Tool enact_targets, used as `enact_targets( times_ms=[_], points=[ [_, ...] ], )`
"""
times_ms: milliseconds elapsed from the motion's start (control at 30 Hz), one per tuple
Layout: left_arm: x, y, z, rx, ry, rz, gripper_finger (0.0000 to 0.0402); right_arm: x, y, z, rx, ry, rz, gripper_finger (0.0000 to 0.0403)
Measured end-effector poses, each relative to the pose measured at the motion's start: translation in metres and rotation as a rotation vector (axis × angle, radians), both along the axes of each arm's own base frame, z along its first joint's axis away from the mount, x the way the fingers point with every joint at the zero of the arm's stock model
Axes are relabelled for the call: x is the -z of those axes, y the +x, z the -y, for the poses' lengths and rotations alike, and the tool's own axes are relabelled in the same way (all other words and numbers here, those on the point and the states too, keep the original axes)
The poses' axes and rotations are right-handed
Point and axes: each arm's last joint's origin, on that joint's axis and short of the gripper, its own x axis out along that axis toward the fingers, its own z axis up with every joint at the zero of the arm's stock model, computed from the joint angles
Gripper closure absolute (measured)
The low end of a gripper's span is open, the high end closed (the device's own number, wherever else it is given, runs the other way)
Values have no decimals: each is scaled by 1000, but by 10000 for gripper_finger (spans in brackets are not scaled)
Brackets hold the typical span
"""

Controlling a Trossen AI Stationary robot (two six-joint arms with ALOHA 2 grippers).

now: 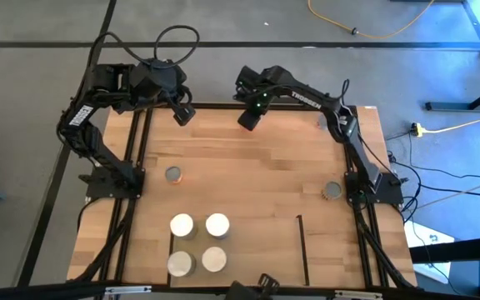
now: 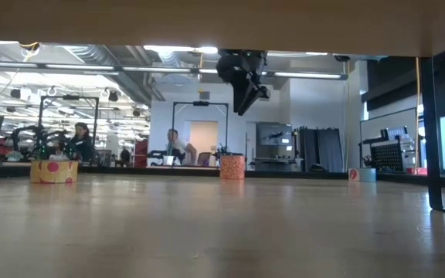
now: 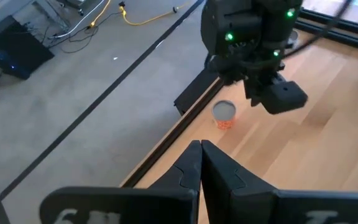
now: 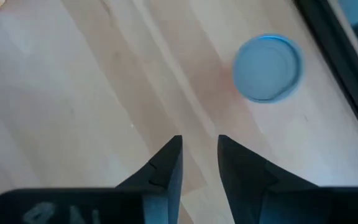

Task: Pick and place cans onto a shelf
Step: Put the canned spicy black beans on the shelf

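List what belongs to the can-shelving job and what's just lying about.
Job: shelf; four white-topped cans on it; orange-sided can; grey-topped can; open right end effector; shut left end effector.
Lying about: yellow floor cable; person in the room behind.

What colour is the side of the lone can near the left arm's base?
Yellow with pink-red dots, under a grey metal top: the can. The low view shows it best.

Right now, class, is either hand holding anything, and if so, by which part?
Nothing is held. The left hand is shut on nothing at the table's far edge; the right hand is open above bare wood, a can lying apart from it.
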Motion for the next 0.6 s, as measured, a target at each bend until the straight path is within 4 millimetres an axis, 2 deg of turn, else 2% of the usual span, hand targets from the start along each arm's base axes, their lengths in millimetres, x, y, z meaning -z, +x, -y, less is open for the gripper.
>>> enact_targets(
  times_ms=[167,433,600],
  points=[
    [0,0,0,0,0,0,402,0,6,-12,-114,-41,-3,299],
    [0,0,0,-1,-1,1,402,0,7,-13,-3,-74,-31,299],
    [0,0,0,-2,-1,1,402,0,7,-13,-27,-81,-32,299]
  ],
)
